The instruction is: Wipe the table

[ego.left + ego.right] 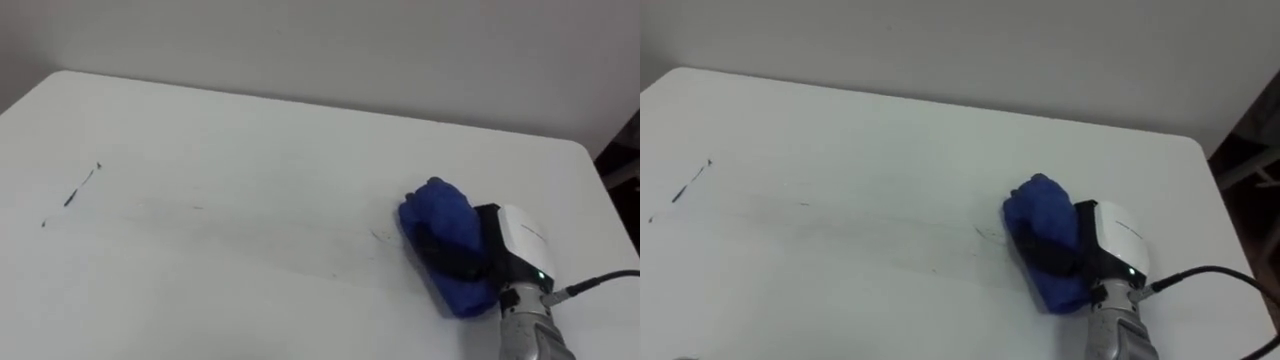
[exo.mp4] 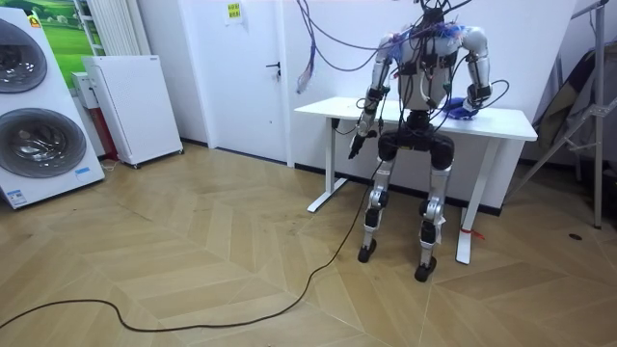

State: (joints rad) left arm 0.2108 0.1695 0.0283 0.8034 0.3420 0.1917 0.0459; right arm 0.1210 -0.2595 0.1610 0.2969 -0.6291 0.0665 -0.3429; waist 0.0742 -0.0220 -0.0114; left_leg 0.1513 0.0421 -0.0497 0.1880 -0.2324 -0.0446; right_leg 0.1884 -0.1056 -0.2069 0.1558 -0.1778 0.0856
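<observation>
The white table (image 1: 250, 140) carries a thin dark pen mark (image 1: 80, 190) near its left side and a small dark speck (image 1: 380, 236) just left of the cloth. A bunched blue cloth (image 1: 445, 225) lies on the table at the right, pressed under my right hand (image 1: 515, 245), whose dark fingers (image 1: 450, 260) curl over it. In the room view I stand at the table's long side, facing it, right hand (image 2: 469, 104) up on the top. My left hand (image 2: 355, 146) hangs down by the table's edge on the room view's left.
The wall runs close behind the table's far edge (image 1: 330, 100). A grey metal (image 1: 625, 160) stand's legs and dark cloth stand past the table's right end. In the room view, washing machines (image 2: 34, 106), a white cabinet (image 2: 130, 106) and a door (image 2: 255, 67) stand away to the left.
</observation>
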